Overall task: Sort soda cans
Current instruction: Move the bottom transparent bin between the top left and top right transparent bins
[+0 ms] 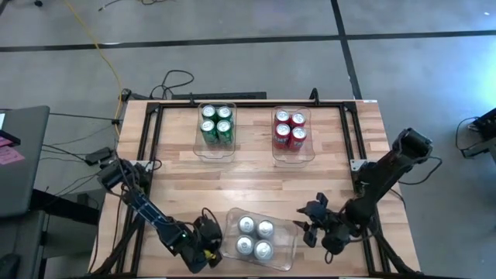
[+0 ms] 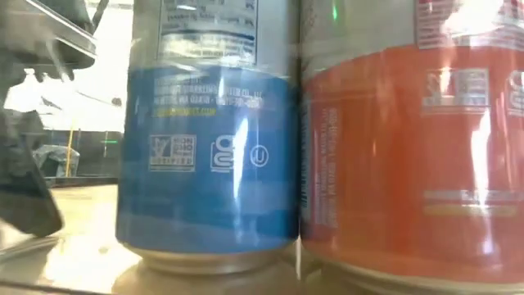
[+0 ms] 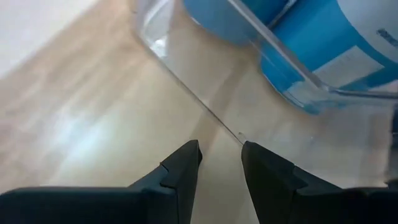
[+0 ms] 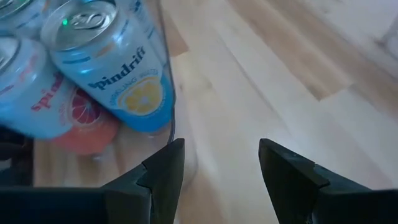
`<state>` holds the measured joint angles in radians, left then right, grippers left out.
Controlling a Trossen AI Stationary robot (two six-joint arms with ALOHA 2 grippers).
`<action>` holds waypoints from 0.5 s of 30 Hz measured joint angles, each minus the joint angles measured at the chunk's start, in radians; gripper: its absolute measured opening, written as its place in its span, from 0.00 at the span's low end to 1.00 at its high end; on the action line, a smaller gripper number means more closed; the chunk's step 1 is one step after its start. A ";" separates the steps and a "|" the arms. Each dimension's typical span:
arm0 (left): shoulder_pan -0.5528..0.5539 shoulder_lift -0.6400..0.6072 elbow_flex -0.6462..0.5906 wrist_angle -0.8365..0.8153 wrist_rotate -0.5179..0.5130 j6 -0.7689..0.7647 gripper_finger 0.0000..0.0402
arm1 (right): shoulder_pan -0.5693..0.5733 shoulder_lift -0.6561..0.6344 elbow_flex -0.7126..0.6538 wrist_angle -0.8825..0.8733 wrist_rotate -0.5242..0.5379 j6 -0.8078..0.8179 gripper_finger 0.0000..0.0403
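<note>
Wood table (image 1: 256,174): left hand (image 1: 208,246), right hand (image 1: 310,221) low, flanking near bin (image 1: 288,242).

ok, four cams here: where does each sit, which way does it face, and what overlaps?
High: overhead, straight down on table, both arms, three bins.
Low: table height, level, filled by blue can and orange can; part of left gripper at left edge.
Left wrist: past left gripper, open, at near bin's corner.
Right wrist: past right gripper, open, at the bin's other side.
Shared: both wrists and high see the near bin.
</note>
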<state>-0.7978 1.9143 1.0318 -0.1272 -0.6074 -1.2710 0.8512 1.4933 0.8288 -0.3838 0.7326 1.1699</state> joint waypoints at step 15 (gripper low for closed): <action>0.071 0.002 -0.002 -0.143 -0.230 -0.051 0.31 | 0.079 0.001 0.000 0.029 0.003 0.121 0.56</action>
<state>-0.7269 1.9160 1.0298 -0.2702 -0.8379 -1.3216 0.9305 1.4940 0.8288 -0.3548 0.7357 1.2911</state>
